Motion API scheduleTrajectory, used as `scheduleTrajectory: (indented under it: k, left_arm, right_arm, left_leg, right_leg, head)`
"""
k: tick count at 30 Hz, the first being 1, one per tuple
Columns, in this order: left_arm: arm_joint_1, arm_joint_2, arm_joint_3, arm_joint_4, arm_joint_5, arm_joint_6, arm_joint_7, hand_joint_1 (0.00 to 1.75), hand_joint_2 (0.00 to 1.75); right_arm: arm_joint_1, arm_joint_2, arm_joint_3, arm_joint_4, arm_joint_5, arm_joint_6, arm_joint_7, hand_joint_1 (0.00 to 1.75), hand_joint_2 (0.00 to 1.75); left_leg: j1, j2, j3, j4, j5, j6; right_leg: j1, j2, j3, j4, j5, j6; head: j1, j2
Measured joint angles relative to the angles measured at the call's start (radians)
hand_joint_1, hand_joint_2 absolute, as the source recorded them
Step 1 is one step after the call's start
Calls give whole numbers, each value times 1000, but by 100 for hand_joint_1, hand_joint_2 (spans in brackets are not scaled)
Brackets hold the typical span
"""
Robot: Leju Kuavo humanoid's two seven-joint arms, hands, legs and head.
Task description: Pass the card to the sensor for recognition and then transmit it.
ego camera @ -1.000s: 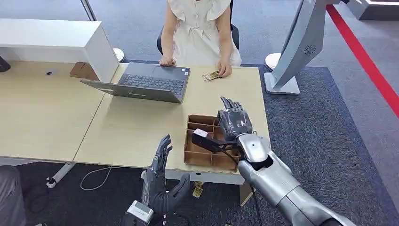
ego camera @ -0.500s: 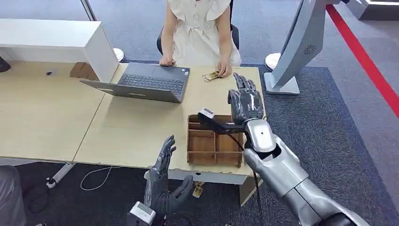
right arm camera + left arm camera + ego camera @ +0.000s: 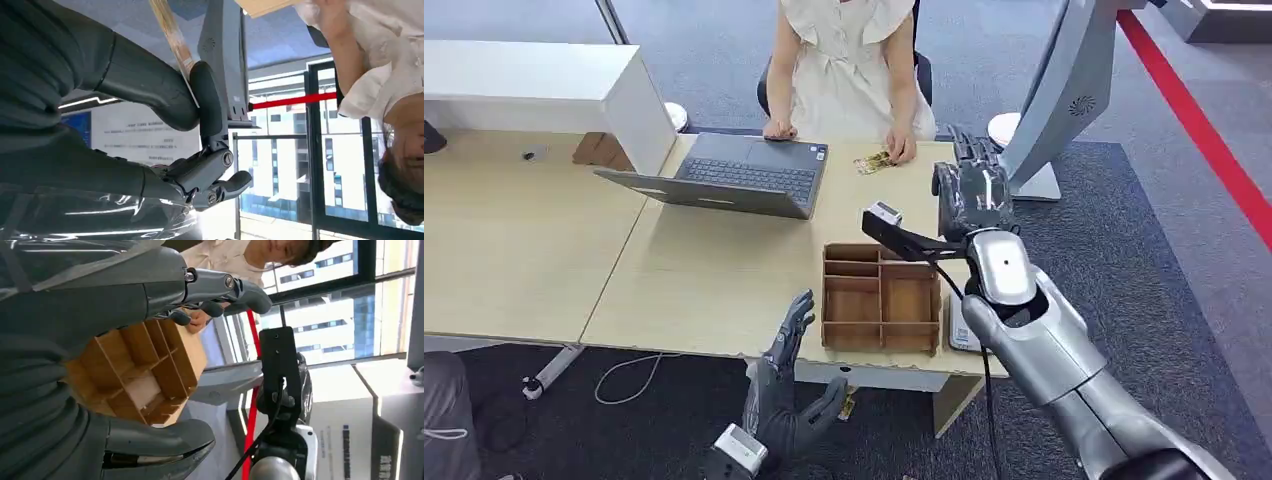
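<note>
Head view: one wooden tray [image 3: 882, 345] with several compartments sits at the near right of the tabletop [image 3: 714, 260]. One open laptop [image 3: 734, 175] lies farther back, in front of one seated person [image 3: 844, 65], whose hand rests on a second card [image 3: 873, 161] at the far edge. The right hand [image 3: 972, 190] is raised beyond the tray, back of the hand toward the camera, at the right edge of the tabletop near the base of one grey stand [image 3: 1054, 100]. One white flat device [image 3: 962, 330] lies just right of the tray, partly hidden by the right arm. The left hand [image 3: 786, 385] hangs below the near edge of the tabletop, fingers spread and holding nothing.

Left wrist view: the left hand [image 3: 100, 365] has thumb and fingers well apart and nothing between them; behind it shows the one tray [image 3: 145, 372], and the right arm beyond.

Right wrist view: the right hand [image 3: 190, 125] pinches one card [image 3: 172, 32] between thumb and a dark finger, seen edge-on and pointing away from the palm, with the grey stand [image 3: 225, 55] close behind and the person [image 3: 380, 75] to one side.
</note>
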Motion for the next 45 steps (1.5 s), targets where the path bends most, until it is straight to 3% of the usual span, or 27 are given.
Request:
scheduleTrajectory:
  k: [8,24,45]
  left_arm:
    - [-29,-10,-29,25,26,-40,-17,0,175]
    - [-84,-28,-96,72,39,-86,-33,0,175]
    - [-96,-50,-99,135,11,-133,-65,0,175]
  right_arm:
    - [-46,14,3,28,13,62,-3,175,175]
    - [-243,145,30,270,-25,100,-17,175,175]
    - [-294,171,43,433,-44,101,5,175,175]
  left_leg:
    - [0,0,0,0,0,0]
    - [0,0,-1,0,1,0]
    - [0,0,0,0,1,0]
  right_leg:
    - [0,0,0,0,0,0]
    - [0,0,0,1,0,0]
    - [0,0,0,1,1,0]
  head:
    - [0,0]
    - [0,0]
    - [-1,0]
